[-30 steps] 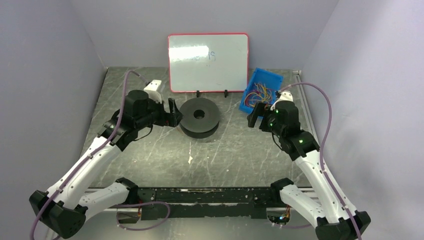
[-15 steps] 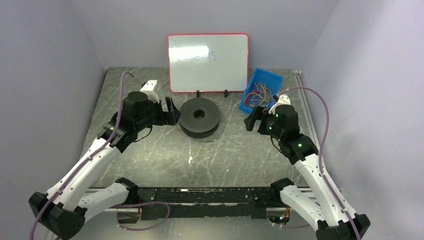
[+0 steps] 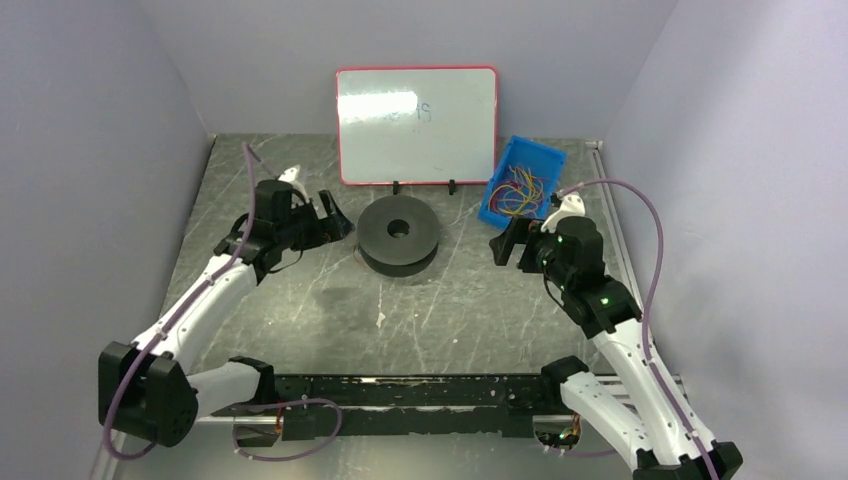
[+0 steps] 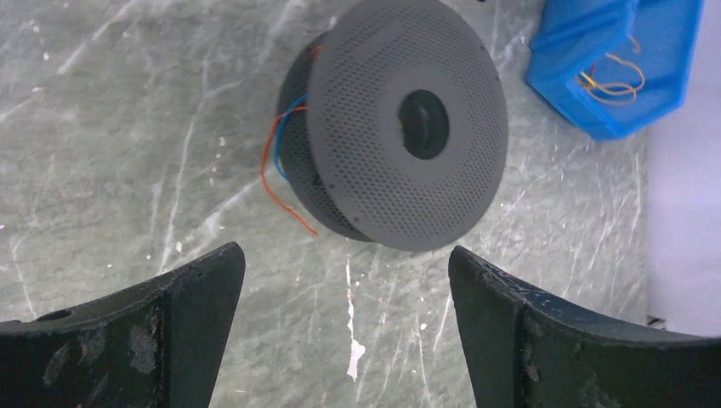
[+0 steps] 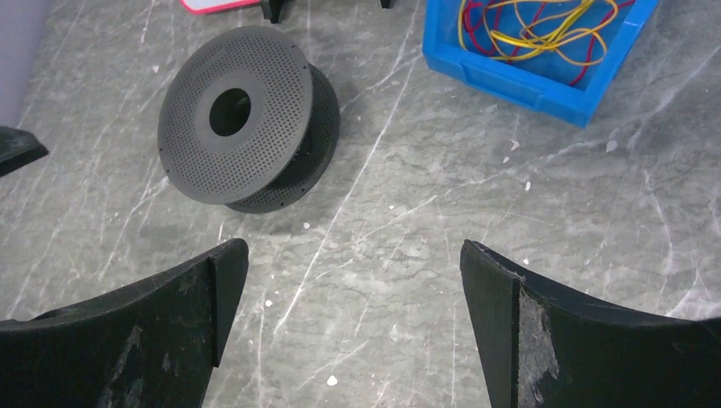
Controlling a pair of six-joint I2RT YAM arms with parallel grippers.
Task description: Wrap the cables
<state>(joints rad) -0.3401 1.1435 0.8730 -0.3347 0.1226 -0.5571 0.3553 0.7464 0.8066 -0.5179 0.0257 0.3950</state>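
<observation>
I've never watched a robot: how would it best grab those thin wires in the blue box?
Probably from straight above, pinching a loop of the wires near the middle of the tangle. The blue box has walls that block the sides, and only its top is open.

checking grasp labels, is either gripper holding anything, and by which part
Nothing is held: left gripper and right gripper are both open and empty.

Whiteboard (image 3: 416, 125) writing too faint to read, blue bin (image 5: 510, 81) cut off by the top edge, tangled cables (image 5: 529, 37) impossible to count
</observation>
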